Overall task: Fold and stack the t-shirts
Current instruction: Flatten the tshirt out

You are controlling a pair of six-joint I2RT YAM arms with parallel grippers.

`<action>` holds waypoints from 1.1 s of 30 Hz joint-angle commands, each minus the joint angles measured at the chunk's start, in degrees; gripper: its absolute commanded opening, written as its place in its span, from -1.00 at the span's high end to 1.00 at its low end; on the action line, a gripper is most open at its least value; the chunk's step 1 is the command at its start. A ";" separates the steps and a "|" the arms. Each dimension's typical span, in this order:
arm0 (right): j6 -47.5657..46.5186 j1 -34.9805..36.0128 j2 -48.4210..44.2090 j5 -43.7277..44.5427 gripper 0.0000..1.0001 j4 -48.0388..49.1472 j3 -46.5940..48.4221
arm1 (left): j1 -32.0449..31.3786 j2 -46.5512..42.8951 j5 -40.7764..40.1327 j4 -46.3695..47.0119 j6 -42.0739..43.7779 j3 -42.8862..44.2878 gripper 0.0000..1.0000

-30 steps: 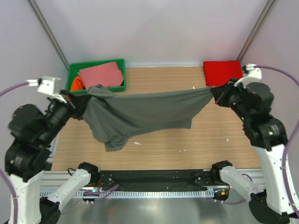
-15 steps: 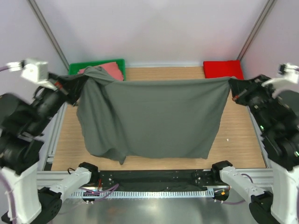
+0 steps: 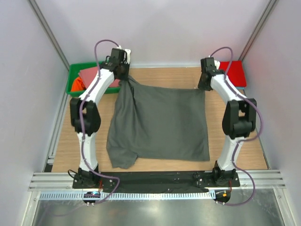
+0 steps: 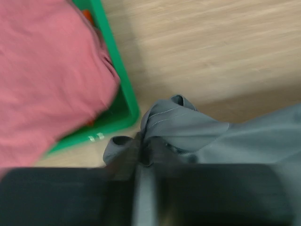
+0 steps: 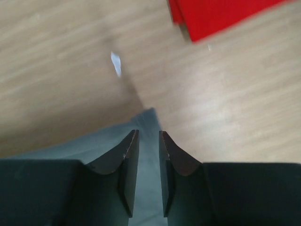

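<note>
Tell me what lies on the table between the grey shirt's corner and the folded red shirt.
Nothing; the right wrist view shows bare table between the grey shirt and the red shirt.

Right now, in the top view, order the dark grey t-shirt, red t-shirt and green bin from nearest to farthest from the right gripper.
1. dark grey t-shirt: at the right gripper.
2. red t-shirt: close, to its right.
3. green bin: far left corner.

Green plastic bin (image 3: 71, 81): far left corner of the bench, beside the wall.
Bench (image 3: 199, 151): light wood, with fine grain.
White scrap (image 5: 115, 63): small, on bare wood.
</note>
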 commanded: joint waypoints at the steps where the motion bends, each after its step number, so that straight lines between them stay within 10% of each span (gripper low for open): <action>1: -3.13 -1.00 5.04 1.22 0.38 -1.10 13.34 | 2.23 4.67 -4.36 -4.50 2.18 16.87 0.22; 8: -2.25 0.65 -3.79 -1.59 0.02 -4.82 3.57 | 2.06 -9.61 -8.59 -4.78 -4.49 -3.07 -0.41; 19: 6.80 6.03 -39.28 -14.42 -0.04 -3.40 -33.20 | 1.62 -53.53 3.51 -12.16 -31.80 -55.90 -0.07; 33: 16.64 2.51 -50.75 -11.70 -0.04 -8.68 -52.55 | 0.56 -70.98 8.29 -17.61 -52.39 -77.66 -0.36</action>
